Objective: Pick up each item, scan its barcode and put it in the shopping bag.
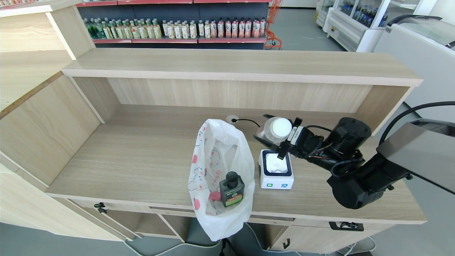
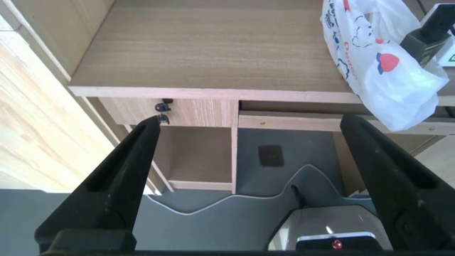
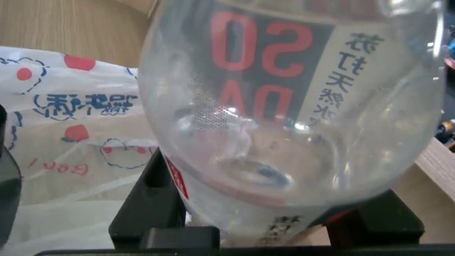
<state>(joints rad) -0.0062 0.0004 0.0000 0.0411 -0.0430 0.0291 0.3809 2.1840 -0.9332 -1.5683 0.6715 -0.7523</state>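
Note:
My right gripper (image 1: 271,131) is shut on a clear soda bottle (image 1: 276,129) with a white cap, held roughly upright just above and behind the white scanner box (image 1: 276,170). The right wrist view has the bottle (image 3: 284,107) close up, with black fingers (image 3: 153,206) on either side of it. The white shopping bag (image 1: 218,160) with red prints lies left of the scanner, its end hanging over the counter's front edge. A dark bottle with a green and red label (image 1: 231,190) rests at the bag's near end. My left gripper (image 2: 249,185) hangs open, above and in front of the counter.
A black cable runs from a round white grommet (image 1: 232,118) towards the scanner. A raised ledge (image 1: 234,64) walls the counter at the back and sides. Bare wood (image 1: 135,156) stretches left of the bag. An open cabinet bay (image 2: 199,153) lies under the counter.

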